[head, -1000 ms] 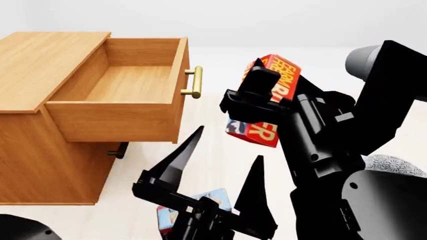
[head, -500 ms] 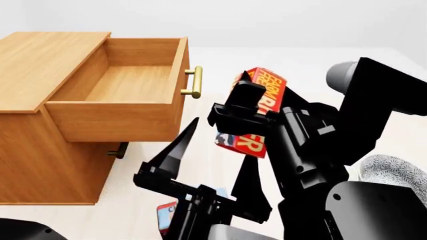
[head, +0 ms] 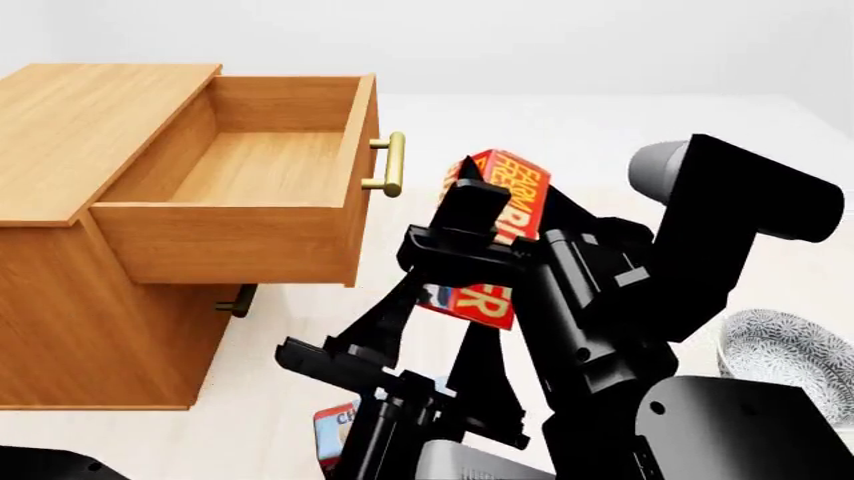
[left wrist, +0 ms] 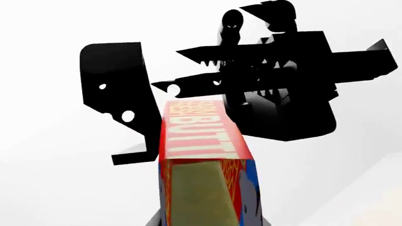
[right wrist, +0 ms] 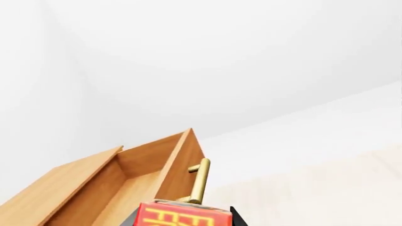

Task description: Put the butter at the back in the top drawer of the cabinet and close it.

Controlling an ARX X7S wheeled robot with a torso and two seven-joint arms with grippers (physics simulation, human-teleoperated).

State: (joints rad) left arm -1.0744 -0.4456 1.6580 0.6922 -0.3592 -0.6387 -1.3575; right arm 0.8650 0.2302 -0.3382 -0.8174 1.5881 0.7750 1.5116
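Note:
The butter (head: pixel 511 195), a red-and-orange box, hangs tilted in the air just right of the top drawer's brass handle (head: pixel 388 165). My right gripper (head: pixel 491 235) is shut on it. The top drawer (head: pixel 267 165) of the cabinet (head: pixel 94 110) stands pulled out, with nothing inside. In the right wrist view the butter (right wrist: pixel 182 215) sits at the lower edge, with the drawer (right wrist: pixel 141 186) and handle (right wrist: pixel 199 181) beyond. My left gripper (head: pixel 434 315) is open, fingers pointing up right under the butter. The left wrist view looks up along the butter (left wrist: pixel 199 136) to the right gripper's black body.
A small red-and-blue box (head: pixel 334 428) lies on the floor under my left gripper, mostly hidden. A patterned grey bowl (head: pixel 790 350) sits at the right. A lower drawer's handle (head: pixel 240 300) shows under the open drawer.
My right arm has carried the butter left and slightly down, closer to the drawer front. My left gripper has risen a little beneath it.

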